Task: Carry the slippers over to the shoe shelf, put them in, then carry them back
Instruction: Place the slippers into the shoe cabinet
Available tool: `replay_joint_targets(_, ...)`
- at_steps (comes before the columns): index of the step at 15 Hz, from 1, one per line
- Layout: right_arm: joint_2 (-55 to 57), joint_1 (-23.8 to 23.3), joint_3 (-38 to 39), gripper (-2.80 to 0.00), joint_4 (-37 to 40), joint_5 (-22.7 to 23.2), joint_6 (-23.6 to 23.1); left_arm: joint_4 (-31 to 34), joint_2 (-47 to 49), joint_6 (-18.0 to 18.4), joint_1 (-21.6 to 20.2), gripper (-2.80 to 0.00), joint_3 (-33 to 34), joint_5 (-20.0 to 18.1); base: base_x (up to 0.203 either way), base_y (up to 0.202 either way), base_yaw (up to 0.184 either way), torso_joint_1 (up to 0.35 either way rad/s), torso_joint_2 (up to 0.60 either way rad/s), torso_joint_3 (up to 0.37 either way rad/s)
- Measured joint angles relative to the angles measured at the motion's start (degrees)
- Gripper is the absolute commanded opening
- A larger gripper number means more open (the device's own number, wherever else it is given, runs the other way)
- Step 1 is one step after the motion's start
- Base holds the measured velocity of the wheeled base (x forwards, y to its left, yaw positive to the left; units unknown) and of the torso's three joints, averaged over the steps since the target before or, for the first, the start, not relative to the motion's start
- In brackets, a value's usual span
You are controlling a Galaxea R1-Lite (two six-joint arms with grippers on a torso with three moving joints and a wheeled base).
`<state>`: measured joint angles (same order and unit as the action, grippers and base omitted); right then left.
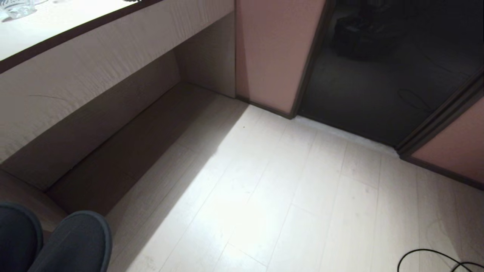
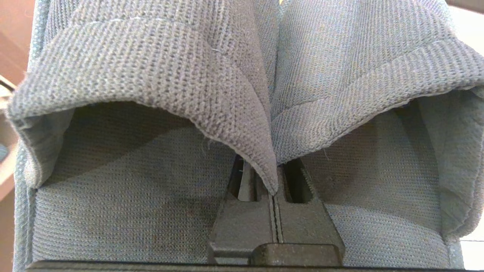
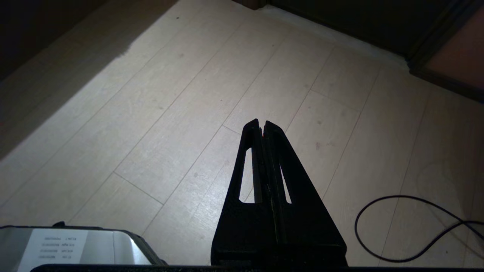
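Observation:
The grey-blue slippers show only as two rounded toes at the lower left corner of the head view, held side by side above the floor. In the left wrist view the slippers fill the picture, and my left gripper is shut on their two inner fabric edges, pinched together between the fingers; the fingertips are hidden under the cloth. My right gripper hangs shut and empty over the pale floor. I cannot make out the shoe shelf in these views.
A pale long desk counter with glassware runs along the left, with a shadowed recess below it. A pink wall panel and a dark doorway lie ahead. A black cable loops on the floor at right.

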<state>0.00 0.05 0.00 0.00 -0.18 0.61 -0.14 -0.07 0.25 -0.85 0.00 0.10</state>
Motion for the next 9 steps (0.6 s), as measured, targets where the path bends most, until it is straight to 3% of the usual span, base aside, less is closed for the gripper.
replay_joint_targets(9, 0.0, 0.0, 0.0, -2.80, 0.0, 0.0, 0.0, 0.0, 0.0, 0.2, 0.0, -2.80, 0.0, -0.1, 0.000, 0.000, 0.000, 0.002, 0.00, 0.199)
